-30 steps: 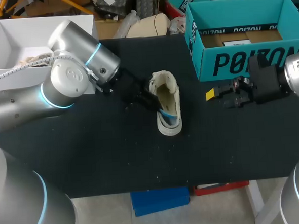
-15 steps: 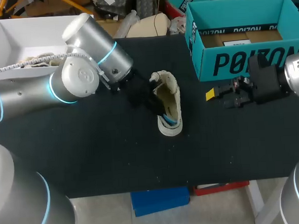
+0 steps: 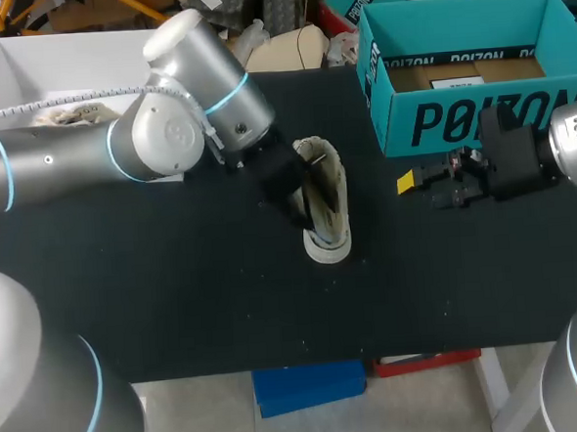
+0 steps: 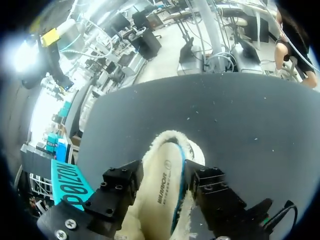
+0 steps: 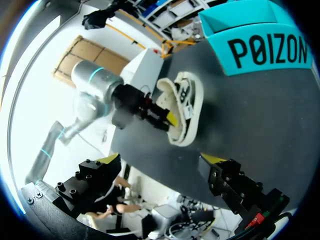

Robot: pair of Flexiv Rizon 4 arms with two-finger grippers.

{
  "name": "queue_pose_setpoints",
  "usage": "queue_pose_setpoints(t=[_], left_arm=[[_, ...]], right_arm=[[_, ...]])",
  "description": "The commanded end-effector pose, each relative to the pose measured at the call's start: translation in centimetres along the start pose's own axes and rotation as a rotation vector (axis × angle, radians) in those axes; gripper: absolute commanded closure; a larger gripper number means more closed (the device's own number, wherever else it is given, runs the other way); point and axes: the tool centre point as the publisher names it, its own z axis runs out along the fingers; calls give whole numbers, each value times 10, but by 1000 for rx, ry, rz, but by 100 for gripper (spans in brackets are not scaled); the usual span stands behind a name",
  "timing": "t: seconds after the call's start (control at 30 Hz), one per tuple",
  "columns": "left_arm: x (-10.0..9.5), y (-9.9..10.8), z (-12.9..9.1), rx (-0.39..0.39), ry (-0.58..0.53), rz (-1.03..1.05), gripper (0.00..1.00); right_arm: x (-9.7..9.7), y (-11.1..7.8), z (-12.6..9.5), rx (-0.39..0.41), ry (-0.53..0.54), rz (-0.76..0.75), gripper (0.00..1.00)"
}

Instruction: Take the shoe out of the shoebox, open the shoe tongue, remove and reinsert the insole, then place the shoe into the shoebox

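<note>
The left gripper [image 4: 161, 175] is clamped across the cream fleece-lined shoe [image 3: 330, 179], one finger against each flank of its opening, with the pale insole [image 4: 165, 192] lying inside between them. The shoe rests near the middle of the black table [image 3: 194, 280]. The right gripper [image 5: 160, 160] hangs spread wide and empty at the shoe's 3 o'clock, near the front wall of the teal cardboard shoebox [image 3: 478, 116], which stands at the shoe's 2 o'clock

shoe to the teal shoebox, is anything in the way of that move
Yes: the right claw sits just in front of the shoebox, between it and the shoe. A straight slide would likely meet it; nothing else visible lies between them.
</note>
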Motion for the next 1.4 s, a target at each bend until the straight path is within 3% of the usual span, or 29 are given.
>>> queue_pose_setpoints(t=[0.03, 0.2, 0.27, 0.3, 0.33, 0.7, 1.03, 1.4], left_arm=[[-3, -3, -18, 6, -25, 10, 0], [-19, -10, -21, 15, -47, 26, 2], [-22, -11, -17, -32, -11, 67, 82], [-22, -9, -14, -79, 35, 100, 100], [-20, -7, -11, -129, 84, 136, 100], [-4, 3, 3, -234, 276, 193, 100], [10, 9, -1, -251, 367, 203, 100], [18, 20, 28, -248, 420, 232, 100]], right_arm=[[0, 0, 0, 2, -2, 1, 0], [0, 0, 0, 2, -2, 1, 0], [0, 0, 0, 2, -2, 1, 0], [0, 0, 0, 2, -2, 1, 0], [0, 0, 0, 2, -2, 1, 0], [0, 0, 0, 2, -2, 1, 0], [0, 0, 0, 2, -2, 1, 0], [0, 0, 0, 2, -2, 1, 0]])
